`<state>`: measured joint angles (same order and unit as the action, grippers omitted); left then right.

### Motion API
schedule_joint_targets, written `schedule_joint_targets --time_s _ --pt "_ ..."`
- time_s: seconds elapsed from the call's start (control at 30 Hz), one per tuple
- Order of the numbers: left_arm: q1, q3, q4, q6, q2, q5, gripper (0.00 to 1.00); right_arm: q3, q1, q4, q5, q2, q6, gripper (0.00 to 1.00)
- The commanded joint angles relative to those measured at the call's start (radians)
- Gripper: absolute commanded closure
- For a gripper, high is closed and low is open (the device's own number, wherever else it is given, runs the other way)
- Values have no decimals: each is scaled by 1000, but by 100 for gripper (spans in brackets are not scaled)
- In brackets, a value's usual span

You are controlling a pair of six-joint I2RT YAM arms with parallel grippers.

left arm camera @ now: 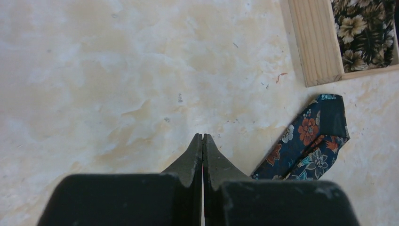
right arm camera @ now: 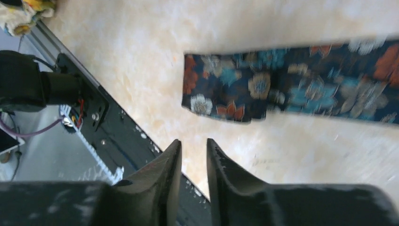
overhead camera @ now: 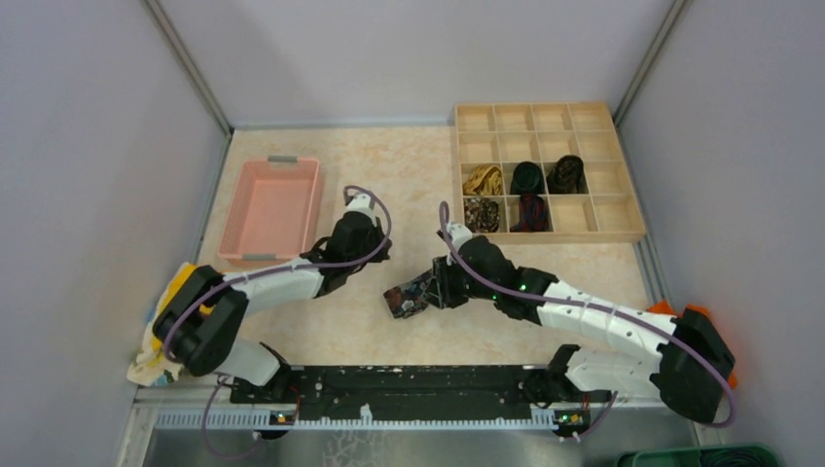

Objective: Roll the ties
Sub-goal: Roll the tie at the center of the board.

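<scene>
Now a floral tie (right arm camera: pixel 291 84) lies flat, unrolled; right pincer (right arm camera: pixel 193 141) narrowly spread and empty, left pincer (left arm camera: pixel 203 136) pressed together. Next, probably: pinch its end, start coiling.

Brightly and evenly lit, with only soft, faint shadows. Crisp in top and left wrist views. Smeared by motion in right wrist view, worst on floral tie (right arm camera: pixel 291 80) toward 3 o'clock.
</scene>
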<state>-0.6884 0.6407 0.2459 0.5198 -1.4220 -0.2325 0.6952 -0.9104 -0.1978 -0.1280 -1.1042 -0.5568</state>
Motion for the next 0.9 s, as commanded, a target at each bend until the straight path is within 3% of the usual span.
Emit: schedule_joint_targets --time_s 0.0,0.03,0.07,0.4,0.87 --pt "17 70 130 -62 -129 157 100 -125 -73 49 56 25 -143 87" --pt "20 82 136 -69 -159 186 100 -151 -103 66 73 23 -166 98" --pt "24 95 130 -73 -181 207 100 -171 -123 90 88 18 -182 100" --pt "36 70 77 -28 -268 356 100 -314 -170 395 125 -152 -264 100" --pt "34 -116 144 34 -230 428 100 -228 -170 448 283 -370 -263 100"
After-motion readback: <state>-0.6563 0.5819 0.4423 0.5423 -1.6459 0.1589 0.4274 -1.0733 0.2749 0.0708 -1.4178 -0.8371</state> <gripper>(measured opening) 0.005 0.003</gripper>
